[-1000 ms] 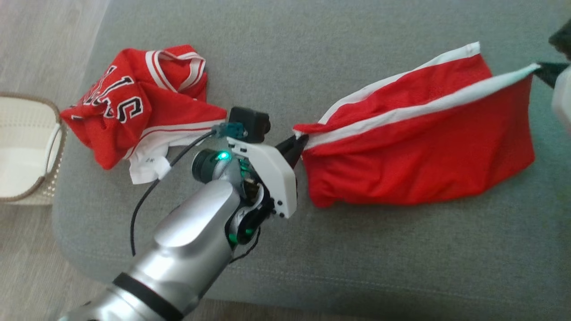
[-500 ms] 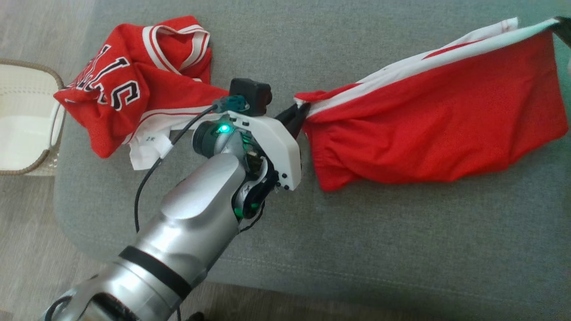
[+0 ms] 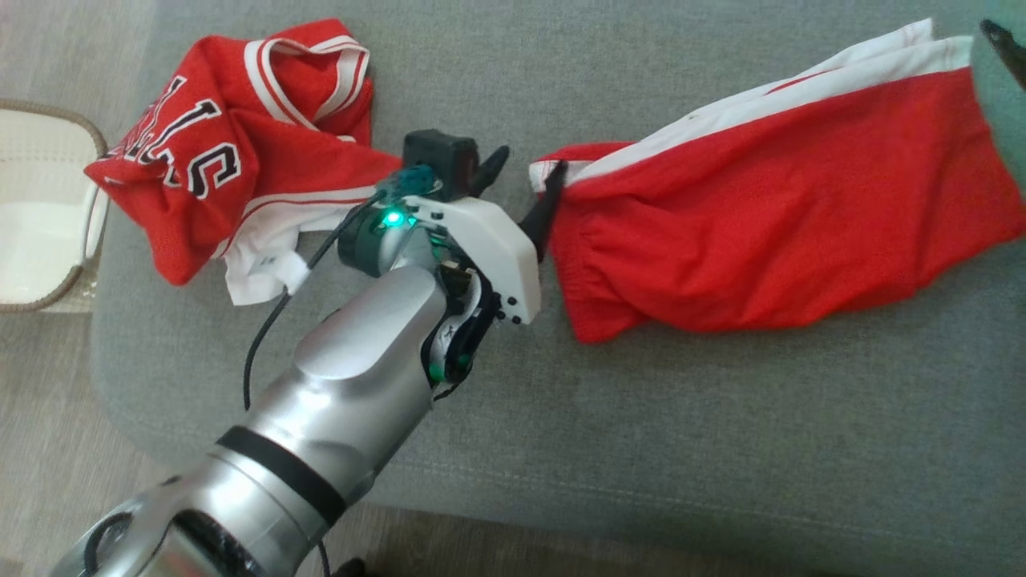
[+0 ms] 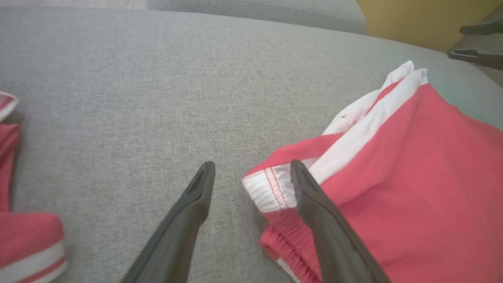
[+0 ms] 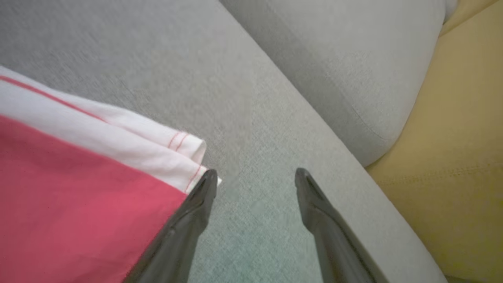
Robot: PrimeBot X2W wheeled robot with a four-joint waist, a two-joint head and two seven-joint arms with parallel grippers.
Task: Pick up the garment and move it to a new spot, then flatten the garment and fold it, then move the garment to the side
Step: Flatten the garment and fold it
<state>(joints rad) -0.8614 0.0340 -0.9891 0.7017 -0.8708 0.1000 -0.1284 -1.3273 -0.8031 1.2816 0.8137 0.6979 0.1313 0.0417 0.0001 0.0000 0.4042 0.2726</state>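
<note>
**A:** Is any writing showing?

**B:** The crumpled red jersey [image 3: 240,160] is showing black lettering [image 3: 200,152] edged in white. Folds are breaking it up, so I am making out something like a "C" and no whole word. A small tag [image 3: 268,260] on its white lining is carrying marks too tiny to read.

**A:** And where is the garment lying?

**B:** The garment [image 3: 769,208], red with a white stripe [image 3: 761,96], is lying spread on the grey seat [image 3: 641,417], to the right of the jersey in the head view. Its long axis is running from lower left to upper right there. The gathered elastic end is pointing toward the left gripper [image 4: 252,165] and the far end toward the right gripper [image 5: 255,173]. The stripe is running along the far edge.

**A:** What are the fingers doing?

**B:** The left gripper's fingers are standing wide apart and gripping nothing. The white stitched corner is lying between them, and one finger is crossing over the red cloth. The right gripper's fingers are spreading just as wide. One tip is sitting right at the white corner of the other end, the other is over bare seat, and nothing is being pinched.
</note>
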